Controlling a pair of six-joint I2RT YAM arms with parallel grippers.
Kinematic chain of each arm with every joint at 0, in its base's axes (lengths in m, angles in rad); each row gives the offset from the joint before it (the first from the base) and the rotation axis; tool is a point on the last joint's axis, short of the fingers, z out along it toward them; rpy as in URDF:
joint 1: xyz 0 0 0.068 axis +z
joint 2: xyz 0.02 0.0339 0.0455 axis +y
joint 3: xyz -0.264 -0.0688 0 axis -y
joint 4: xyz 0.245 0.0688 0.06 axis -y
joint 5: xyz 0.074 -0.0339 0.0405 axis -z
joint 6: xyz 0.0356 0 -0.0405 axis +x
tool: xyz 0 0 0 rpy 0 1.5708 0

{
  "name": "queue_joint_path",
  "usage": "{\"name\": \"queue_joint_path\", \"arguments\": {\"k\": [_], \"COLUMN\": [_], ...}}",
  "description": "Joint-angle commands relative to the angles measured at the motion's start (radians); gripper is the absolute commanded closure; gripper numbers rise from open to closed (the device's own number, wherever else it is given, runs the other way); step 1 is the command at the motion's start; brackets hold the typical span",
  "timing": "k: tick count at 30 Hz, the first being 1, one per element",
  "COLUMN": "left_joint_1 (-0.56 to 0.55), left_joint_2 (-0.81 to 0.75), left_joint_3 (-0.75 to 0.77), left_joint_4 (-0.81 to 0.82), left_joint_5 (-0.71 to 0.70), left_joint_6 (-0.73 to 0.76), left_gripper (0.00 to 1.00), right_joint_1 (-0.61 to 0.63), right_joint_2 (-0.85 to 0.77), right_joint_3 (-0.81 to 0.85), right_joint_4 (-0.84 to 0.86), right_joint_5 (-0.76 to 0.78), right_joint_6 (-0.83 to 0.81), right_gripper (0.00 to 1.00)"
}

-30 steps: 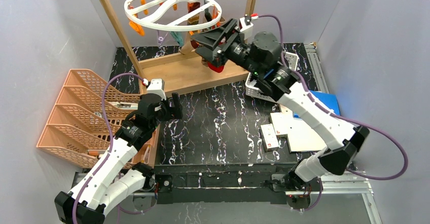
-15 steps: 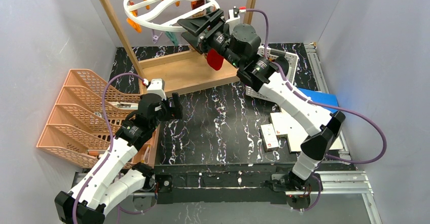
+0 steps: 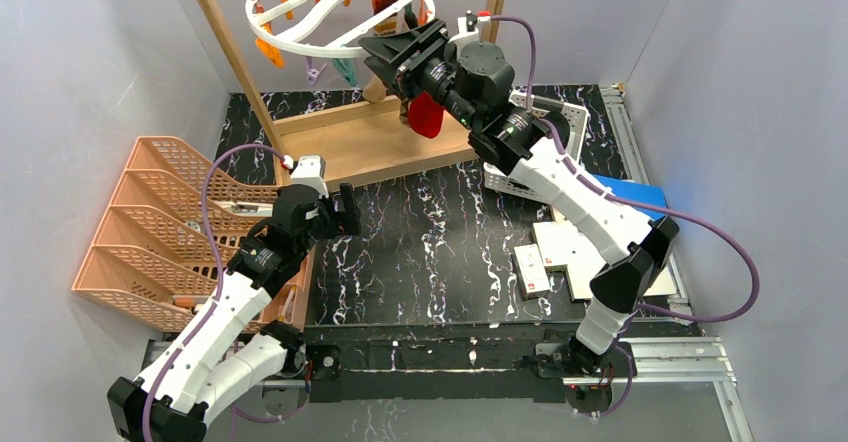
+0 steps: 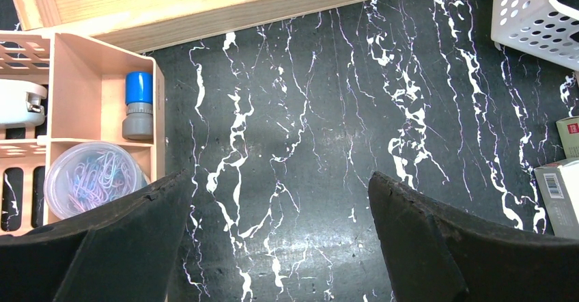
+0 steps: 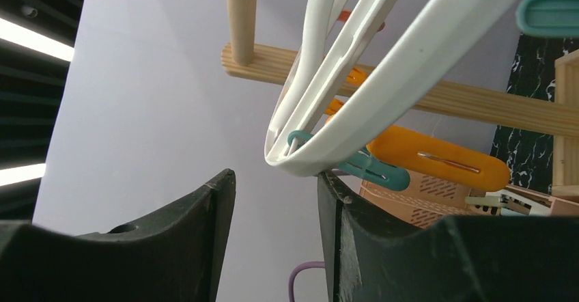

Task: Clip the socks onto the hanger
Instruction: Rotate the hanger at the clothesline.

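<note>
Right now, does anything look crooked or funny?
Yes. The white hanger looks tipped, not level, with its rim right beside the open fingertips of the right gripper. Nothing looks spilled or broken.

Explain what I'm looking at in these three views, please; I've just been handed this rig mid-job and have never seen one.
These are two white robot arms bolted at the near edge of a black marbled table, each ending in a two-finger gripper. The wide picture looks down from above and behind them; the other two come from cameras on the wrists. The left gripper hovers open and empty over the table, beside an orange organiser. The right gripper is raised to the white hanger, its fingers apart with nothing between them, near an orange clip. A red sock hangs just under that arm; whether it is clipped or held, I cannot tell. A white basket sits at the right.
</note>
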Motion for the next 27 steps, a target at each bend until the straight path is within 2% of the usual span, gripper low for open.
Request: {"name": "queue_joint_path", "arguments": {"k": [1, 11, 27], "left_joint_1": [-0.005, -0.005, -0.005], "left_joint_2": [-0.017, -0.014, -0.01], "left_joint_3": [-0.007, -0.007, -0.008], "left_joint_4": [-0.002, -0.002, -0.004], "left_joint_5": [-0.005, -0.006, -0.007], "left_joint_6": [0.009, 0.009, 0.009], "left_gripper": [0.02, 0.02, 0.02], "right_joint_1": [-0.058, -0.162, -0.287], "right_joint_2": [-0.034, -0.051, -0.034], "right_joint_3": [-0.012, -0.025, 0.025], "right_joint_4": [0.03, 0.01, -0.046], "right_joint_5": [0.055, 0.022, -0.067], "right_joint_6": [0.003, 0.029, 0.021], "right_gripper": [0.45, 0.45, 0.59]}}
